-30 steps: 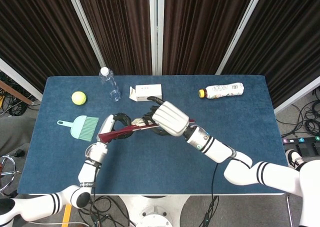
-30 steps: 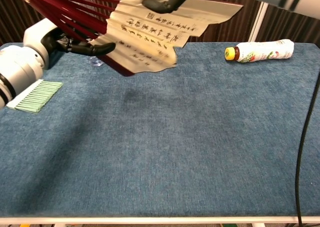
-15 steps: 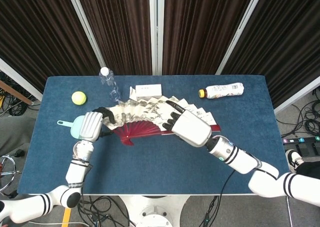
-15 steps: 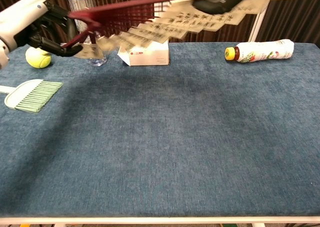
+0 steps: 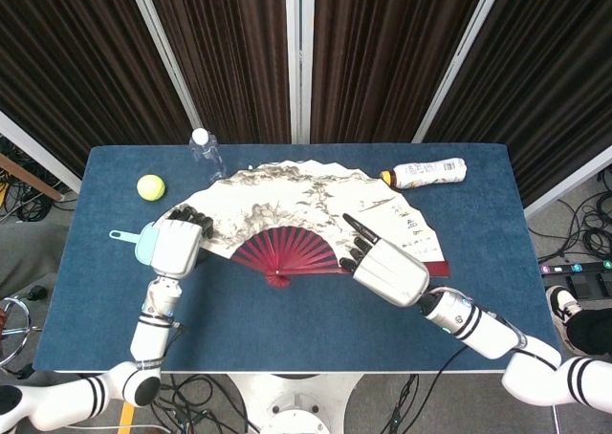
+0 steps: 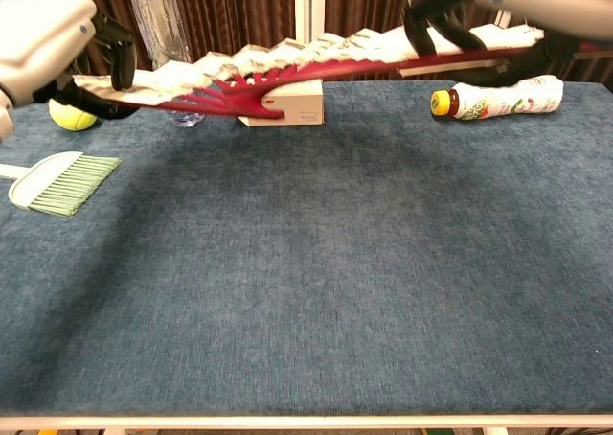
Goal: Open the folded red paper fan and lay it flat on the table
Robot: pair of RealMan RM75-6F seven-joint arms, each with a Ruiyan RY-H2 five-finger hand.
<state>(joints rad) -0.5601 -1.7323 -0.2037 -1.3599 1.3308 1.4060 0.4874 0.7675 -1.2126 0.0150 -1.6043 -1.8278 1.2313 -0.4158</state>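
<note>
The paper fan (image 5: 296,209) is spread into a wide half circle, with red ribs and a cream leaf painted in ink. It hangs level above the table, as the chest view shows the fan (image 6: 287,66) clear of the cloth. My left hand (image 5: 174,245) grips the fan's left end, seen in the chest view as the left hand (image 6: 53,42). My right hand (image 5: 387,267) grips the right end near the red outer rib, with one finger stretched over the leaf; the chest view shows the right hand (image 6: 460,13) at the top.
On the blue table (image 5: 287,329) lie a yellow ball (image 5: 150,186), a clear water bottle (image 5: 204,150), a green hand brush (image 6: 59,181), a white carton (image 6: 292,104) under the fan, and a lying drink bottle (image 5: 423,173) at the back right.
The fan has opened from a half spread to a full half circle. My left hand moved left and my right hand moved right and nearer, pulling the ends apart.
</note>
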